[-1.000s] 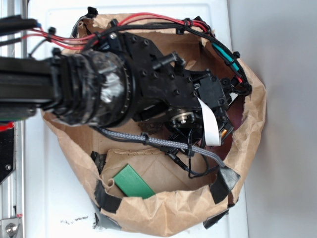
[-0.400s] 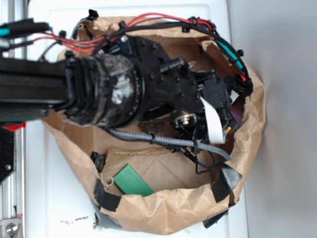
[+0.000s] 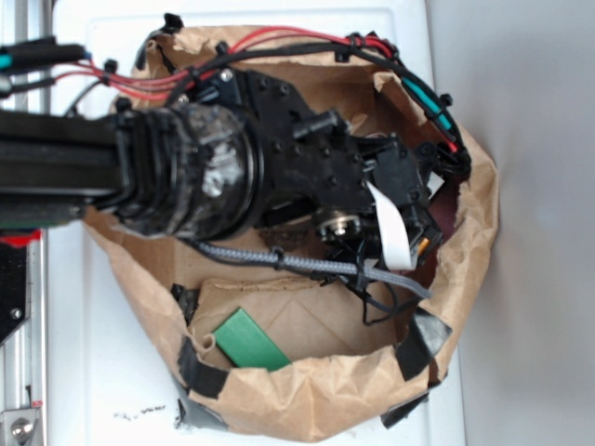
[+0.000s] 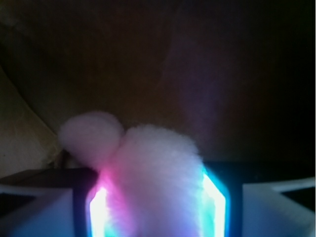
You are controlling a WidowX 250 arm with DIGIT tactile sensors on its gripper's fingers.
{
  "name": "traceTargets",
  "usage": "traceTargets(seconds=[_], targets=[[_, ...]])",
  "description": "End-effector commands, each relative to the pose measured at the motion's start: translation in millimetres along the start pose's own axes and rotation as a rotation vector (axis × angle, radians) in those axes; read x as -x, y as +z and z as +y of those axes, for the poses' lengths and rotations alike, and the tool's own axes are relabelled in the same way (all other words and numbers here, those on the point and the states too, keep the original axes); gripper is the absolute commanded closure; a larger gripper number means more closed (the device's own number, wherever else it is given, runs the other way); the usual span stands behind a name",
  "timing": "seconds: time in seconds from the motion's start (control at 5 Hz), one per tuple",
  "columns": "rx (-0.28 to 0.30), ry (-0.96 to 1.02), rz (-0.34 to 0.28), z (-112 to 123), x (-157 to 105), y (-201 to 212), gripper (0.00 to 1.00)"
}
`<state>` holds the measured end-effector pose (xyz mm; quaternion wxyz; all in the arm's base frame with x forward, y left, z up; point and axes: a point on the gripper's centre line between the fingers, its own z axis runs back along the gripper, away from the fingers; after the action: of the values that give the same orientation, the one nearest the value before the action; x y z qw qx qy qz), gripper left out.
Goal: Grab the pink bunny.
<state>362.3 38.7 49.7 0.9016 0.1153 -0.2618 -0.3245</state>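
Observation:
The pink bunny (image 4: 153, 173) is a fluffy pale-pink plush that fills the gap between my gripper's (image 4: 154, 210) two glowing pads in the wrist view. A rounded part of it bulges out to the upper left. The plush presses against the left pad (image 4: 97, 210) and the right pad (image 4: 216, 197), so the gripper is shut on it. In the exterior view my black arm (image 3: 307, 167) reaches down into a brown paper bag (image 3: 316, 400). There the arm hides both the bunny and the fingers.
The bag's crumpled walls ring the arm loosely. A green flat block (image 3: 251, 342) lies on the bag floor at the lower left. Black tape patches (image 3: 200, 367) hold the rim. A grey braided cable (image 3: 307, 265) and red wires (image 3: 279, 37) cross the opening.
The arm shifted a little to the right inside the bag, then eased slightly back left. The green block and the bag stayed put.

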Motion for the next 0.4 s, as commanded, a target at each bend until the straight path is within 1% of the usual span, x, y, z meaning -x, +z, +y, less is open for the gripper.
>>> traceTargets(seconds=[0.0,0.2], targets=[[0.039,0.243,-0.018,20.3,-11.1,71.5,1.00],[0.066,0.353,-0.004,24.1,-12.4,95.7,1.00]])
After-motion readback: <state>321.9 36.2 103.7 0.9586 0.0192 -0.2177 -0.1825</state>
